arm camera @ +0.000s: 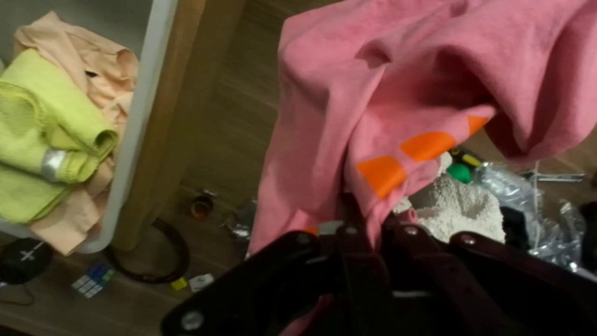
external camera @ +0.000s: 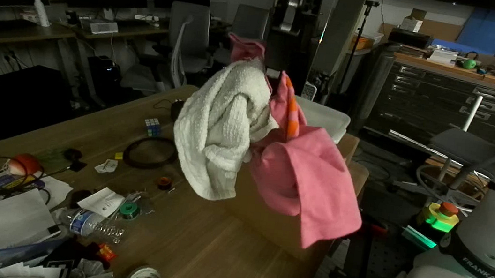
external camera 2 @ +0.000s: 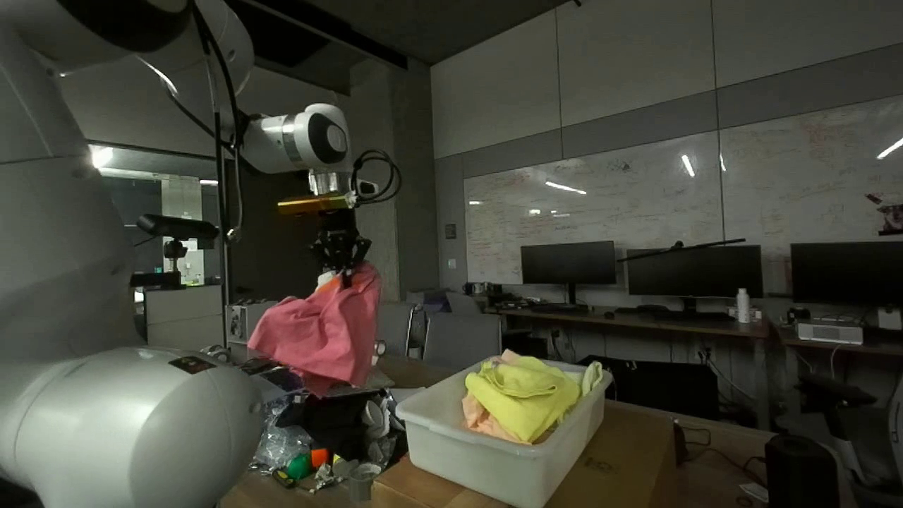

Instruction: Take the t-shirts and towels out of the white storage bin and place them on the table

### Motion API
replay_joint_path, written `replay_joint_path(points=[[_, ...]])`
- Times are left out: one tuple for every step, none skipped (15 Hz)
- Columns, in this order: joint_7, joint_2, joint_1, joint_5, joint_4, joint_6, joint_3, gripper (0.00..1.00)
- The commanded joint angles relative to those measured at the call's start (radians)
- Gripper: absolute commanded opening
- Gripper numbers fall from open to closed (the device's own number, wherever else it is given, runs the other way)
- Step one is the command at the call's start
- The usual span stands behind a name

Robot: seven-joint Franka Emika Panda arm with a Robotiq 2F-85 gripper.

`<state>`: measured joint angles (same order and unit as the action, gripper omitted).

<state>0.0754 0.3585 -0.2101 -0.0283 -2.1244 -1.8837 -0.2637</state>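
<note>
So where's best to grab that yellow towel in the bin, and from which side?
Likely from above, pinching the raised fold atop the yellow towel: it lies loosely bunched over peach cloth, and the walls of the bin could hinder a sideways approach.

Arm [external camera 2: 63, 268] is chunky white, black FRANKA EMIKA band [external camera: 491, 272]. Dark cables [external camera 2: 397, 171] loop off the wrist [external camera 2: 324, 140]. Gripper [arm camera: 370, 219] is basically black, shiny screws [arm camera: 191, 320].

See white bin [external camera: 326, 120] mostly hidden behind pink cloth [external camera: 321, 176] in exterior view, cut off at left in wrist view. Barely trace tips of gripper [arm camera: 371, 221] in shadow. Cannot make out grip on white towel [arm camera: 461, 207], partly covered. Cannot read far whiteboard [external camera 2: 600, 212], scrawled too small. Find near-left robot arm [external camera 2: 127, 423] cut off.
</note>
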Motion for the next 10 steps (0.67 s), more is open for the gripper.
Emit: replay_joint_path(points=[[-0.118,-0.077,-0.032,-0.078,0.103,0.151,0.033,0.35],[-0.144,-0.087,-0.032,-0.071,0.113,0.189,0.033,0.37],[-0.147,-0.093,-0.028,-0.050,0.119,0.219,0.027,0.43],[-0.152,-0.104,-0.025,-0.033,0.128,0.247,0.022,0.50],[-0.160,-0.109,-0.023,-0.023,0.134,0.270,0.021,0.58],[-0.171,-0.112,-0.022,-0.013,0.139,0.292,0.022,0.66],[-0.165,-0.114,-0.017,0.013,0.137,0.300,0.019,0.74],[-0.152,-0.108,-0.012,0.041,0.127,0.290,0.019,0.81],[-0.135,-0.102,-0.004,0.080,0.116,0.282,0.019,0.89],[-0.112,-0.082,0.010,0.130,0.089,0.247,0.024,0.96]])
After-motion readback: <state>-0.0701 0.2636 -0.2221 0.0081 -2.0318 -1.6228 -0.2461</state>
